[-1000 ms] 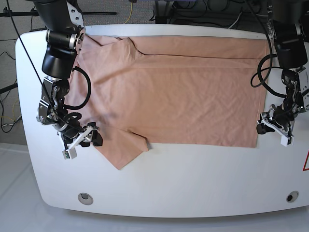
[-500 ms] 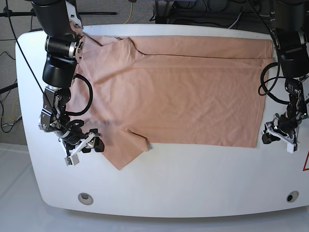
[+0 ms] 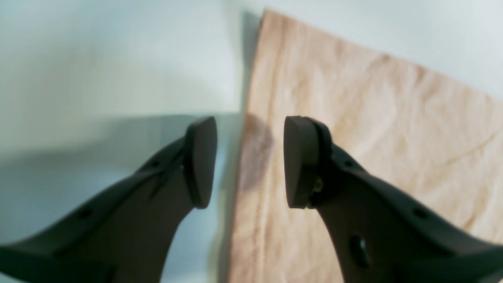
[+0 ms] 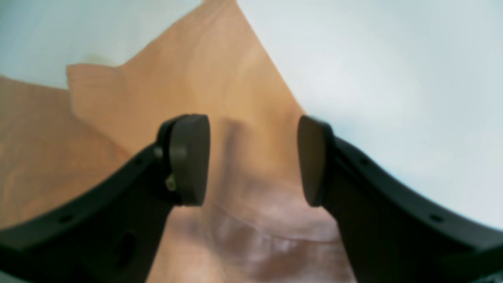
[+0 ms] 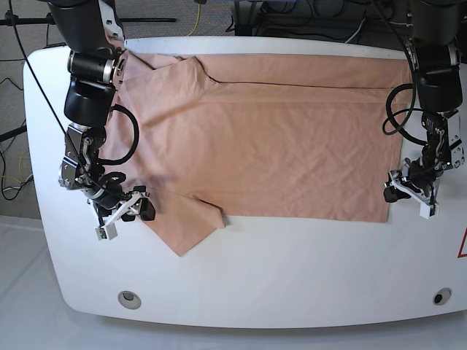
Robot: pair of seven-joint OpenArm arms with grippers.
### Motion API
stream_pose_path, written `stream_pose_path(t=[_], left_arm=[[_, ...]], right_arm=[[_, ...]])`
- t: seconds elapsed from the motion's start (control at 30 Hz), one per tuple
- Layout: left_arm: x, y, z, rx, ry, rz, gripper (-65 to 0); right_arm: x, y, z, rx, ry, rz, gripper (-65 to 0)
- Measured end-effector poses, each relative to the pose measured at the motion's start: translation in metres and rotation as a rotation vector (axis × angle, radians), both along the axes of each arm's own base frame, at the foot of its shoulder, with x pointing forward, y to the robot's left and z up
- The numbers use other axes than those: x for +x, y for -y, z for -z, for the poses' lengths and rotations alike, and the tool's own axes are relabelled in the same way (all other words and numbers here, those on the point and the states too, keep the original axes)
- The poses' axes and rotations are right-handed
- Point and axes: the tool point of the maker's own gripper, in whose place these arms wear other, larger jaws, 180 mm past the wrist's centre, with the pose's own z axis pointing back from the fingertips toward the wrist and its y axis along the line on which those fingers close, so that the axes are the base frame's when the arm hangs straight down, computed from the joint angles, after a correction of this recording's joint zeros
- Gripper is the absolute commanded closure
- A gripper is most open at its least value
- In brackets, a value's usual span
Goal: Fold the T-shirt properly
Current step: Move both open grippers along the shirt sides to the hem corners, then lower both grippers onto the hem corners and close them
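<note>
Your right arm reaches down along the base view's left side, its wrist bent so the right gripper [image 5: 125, 214] sits low at the near sleeve of the large salmon-pink cotton T-shirt [image 5: 263, 138]. In its wrist view the right gripper [image 4: 253, 159] has both black jaws well apart, with the pointed sleeve cloth lying under the gap and nothing pinched between the pads; the T-shirt [image 4: 220, 98] runs away from the jaws towards the top of that picture.

Your left arm hangs down on the base view's right side, forearm near vertical, and the left gripper [image 5: 408, 193] sits low just beside the shirt's hem edge. From its wrist camera the left gripper [image 3: 250, 161] is also spread open and holds nothing: one jaw stands over the bare table, the other over the cloth, and the straight stitched edge of the T-shirt [image 3: 353, 137] runs between them. Whether either gripper touches the surface you cannot tell.

The T-shirt lies spread flat across the white rounded table [image 5: 292, 270], a long fold line running along its far side and one sleeve jutting towards the near edge.

Around it you have black cables [image 5: 128, 138] looping off both arms, and two small round fittings [image 5: 129, 298] set in the table's near corners.
</note>
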Motion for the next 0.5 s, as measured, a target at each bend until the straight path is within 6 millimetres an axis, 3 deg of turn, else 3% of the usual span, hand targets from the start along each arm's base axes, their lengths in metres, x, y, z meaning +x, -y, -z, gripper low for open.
stream_pose_path(t=[0.5], left_arm=[[0.001, 0.004, 0.0, -0.011, -0.004, 0.006, -25.4]], right_arm=[[-0.009, -0.009, 0.022, 0.059, -0.051, 0.011, -34.0]])
